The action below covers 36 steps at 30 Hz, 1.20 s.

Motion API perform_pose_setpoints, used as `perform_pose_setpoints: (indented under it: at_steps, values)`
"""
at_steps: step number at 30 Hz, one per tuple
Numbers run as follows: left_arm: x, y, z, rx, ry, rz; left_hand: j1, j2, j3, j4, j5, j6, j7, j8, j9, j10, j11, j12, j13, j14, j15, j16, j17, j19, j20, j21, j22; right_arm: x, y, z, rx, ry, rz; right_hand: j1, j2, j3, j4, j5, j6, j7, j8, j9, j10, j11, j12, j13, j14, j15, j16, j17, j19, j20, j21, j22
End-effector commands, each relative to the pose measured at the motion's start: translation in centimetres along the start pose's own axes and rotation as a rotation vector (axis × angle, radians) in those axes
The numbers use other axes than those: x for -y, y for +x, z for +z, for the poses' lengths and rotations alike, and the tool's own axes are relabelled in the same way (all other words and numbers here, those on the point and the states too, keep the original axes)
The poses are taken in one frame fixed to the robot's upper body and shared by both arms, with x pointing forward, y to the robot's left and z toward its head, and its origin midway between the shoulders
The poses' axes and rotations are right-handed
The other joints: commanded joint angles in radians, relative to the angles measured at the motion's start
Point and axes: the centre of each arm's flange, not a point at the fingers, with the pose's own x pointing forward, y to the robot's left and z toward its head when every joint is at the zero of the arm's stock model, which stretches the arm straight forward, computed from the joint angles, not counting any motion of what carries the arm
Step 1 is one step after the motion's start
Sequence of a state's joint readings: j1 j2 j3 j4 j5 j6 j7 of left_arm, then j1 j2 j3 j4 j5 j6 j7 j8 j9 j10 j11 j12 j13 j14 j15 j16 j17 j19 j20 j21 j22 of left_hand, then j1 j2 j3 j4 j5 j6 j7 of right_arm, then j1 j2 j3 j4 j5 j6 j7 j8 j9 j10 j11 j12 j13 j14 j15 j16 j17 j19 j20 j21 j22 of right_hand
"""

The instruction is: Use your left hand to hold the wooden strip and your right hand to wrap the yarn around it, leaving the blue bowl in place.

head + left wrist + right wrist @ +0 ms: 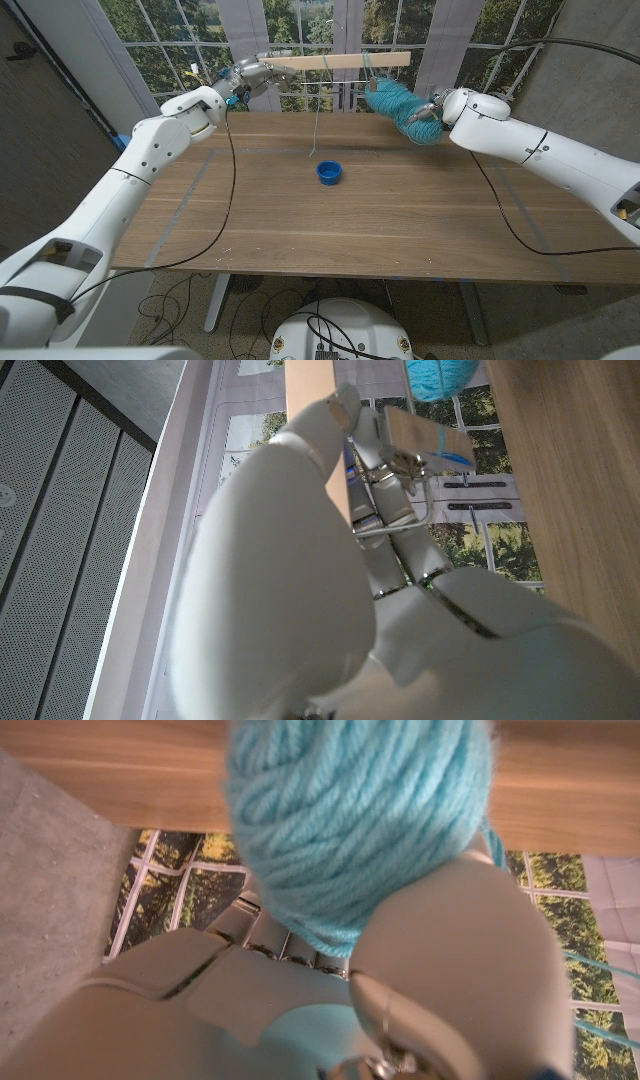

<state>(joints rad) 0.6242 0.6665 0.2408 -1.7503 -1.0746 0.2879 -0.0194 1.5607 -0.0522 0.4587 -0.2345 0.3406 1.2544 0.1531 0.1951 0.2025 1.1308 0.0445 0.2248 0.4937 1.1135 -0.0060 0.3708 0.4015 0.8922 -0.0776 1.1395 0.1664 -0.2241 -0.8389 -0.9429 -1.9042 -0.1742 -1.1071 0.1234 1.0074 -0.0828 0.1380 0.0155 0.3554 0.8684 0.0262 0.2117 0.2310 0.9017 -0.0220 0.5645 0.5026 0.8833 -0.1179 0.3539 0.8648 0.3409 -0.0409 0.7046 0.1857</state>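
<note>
The wooden table (400, 215) had a brown plank top with grain running along its length. 1 blue bowl (329, 173) sat on it upright, near the middle, well apart from the left hand's fingers (262, 71) and from the right hand's fingers (428, 109), lying between the 2 and nearer the robot. A black cable (500, 213) trailed across the right part of the top.
</note>
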Motion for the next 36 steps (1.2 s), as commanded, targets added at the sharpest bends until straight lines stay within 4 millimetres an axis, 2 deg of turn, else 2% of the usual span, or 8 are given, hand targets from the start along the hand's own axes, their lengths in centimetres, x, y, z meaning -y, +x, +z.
perform_pose_setpoints:
  at_steps: [1,13,23,36]
  values:
    - [-0.9,-1.1,-0.4,-0.030,0.012,-0.031,0.004,0.013,0.066,0.060,0.006,0.006,0.004,-0.001,0.005,-0.001,-0.002,0.003,0.006,0.111,-0.115,0.007,0.003,0.052,-0.116,0.004,0.005,3.4,0.3,1.7,0.050,-0.013,-0.289,0.252,0.244,0.012,0.021,0.007,0.174,-0.182,0.003,0.000,0.094,-0.107,-0.001,0.008,-0.008,-0.104,-0.006,-0.002,0.000,-0.040,-0.002,-0.001]
    - [-1.9,-1.7,-1.1,-0.049,0.010,-0.030,0.002,0.014,0.067,0.061,0.007,0.004,0.004,-0.002,0.006,-0.002,-0.001,0.002,0.007,0.109,-0.115,0.006,0.002,0.053,-0.116,0.004,0.005,6.4,-1.3,4.4,0.145,-0.052,-0.424,0.255,0.236,0.005,0.025,0.010,0.180,-0.196,0.004,-0.002,0.099,-0.121,-0.007,0.002,-0.041,-0.106,-0.038,-0.017,0.012,-0.049,0.002,-0.002]
    - [-2.7,-2.0,-1.8,-0.070,0.015,-0.013,0.001,0.015,0.068,0.060,0.008,0.002,0.004,-0.003,0.006,-0.004,-0.002,0.001,0.007,0.109,-0.116,0.006,0.003,0.054,-0.116,0.003,0.005,9.2,-4.1,6.8,0.221,-0.123,-0.555,0.254,0.232,-0.003,0.031,0.014,0.184,-0.207,0.004,-0.005,0.100,-0.132,-0.013,-0.002,-0.060,-0.108,-0.067,-0.034,0.028,-0.061,0.009,-0.001]
    - [-3.7,-1.4,-3.3,-0.122,0.044,0.033,0.000,0.014,0.068,0.059,0.010,0.001,0.005,-0.003,0.006,-0.004,-0.002,0.001,0.007,0.110,-0.116,0.006,0.003,0.054,-0.116,0.002,0.004,11.3,-8.0,9.3,0.299,-0.167,-0.706,0.257,0.236,-0.006,0.038,0.019,0.186,-0.217,0.003,-0.007,0.106,-0.143,-0.018,-0.007,-0.062,-0.110,-0.086,-0.049,0.029,-0.068,0.010,-0.001]
